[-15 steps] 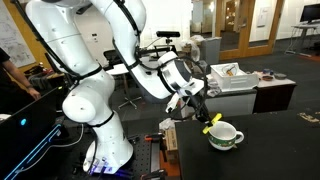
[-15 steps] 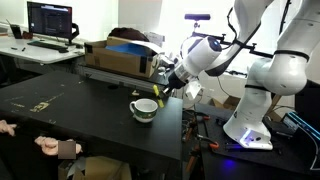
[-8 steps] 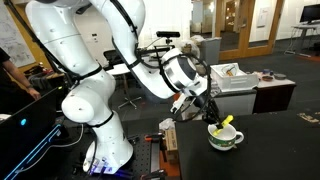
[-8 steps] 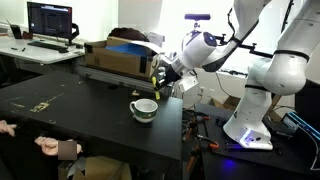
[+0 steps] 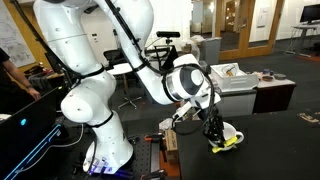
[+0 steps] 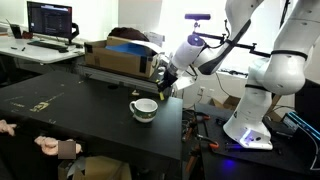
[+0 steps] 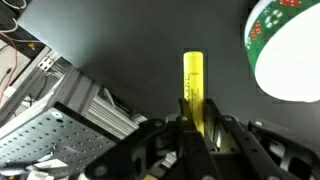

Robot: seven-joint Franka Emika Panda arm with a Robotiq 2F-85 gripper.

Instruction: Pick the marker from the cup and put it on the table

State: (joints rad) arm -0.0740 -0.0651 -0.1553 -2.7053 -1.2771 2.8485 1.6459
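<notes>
Gripper (image 7: pixel 195 126), marker (image 7: pixel 193 85) in its grasp, now lower beside cup (image 7: pixel 290 50).

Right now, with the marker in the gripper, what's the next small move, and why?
Probably lower it toward the table before opening. In the wrist view the gripper is shut on the marker, which hangs outside the cup, over a bare dark surface.

The marker (image 7: pixel 193 85) looks like smooth yellow plastic with a slight sheen. The cup (image 7: pixel 290 50) is glossy white, glazed like ceramic. The worktop (image 7: pixel 120 45) is dark and matt. The hand (image 7: pixel 195 128) is matt black, the arm's shell (image 5: pixel 85 45) shiny white plastic. A perforated plate (image 7: pixel 35 135) looks like dull grey metal.
</notes>
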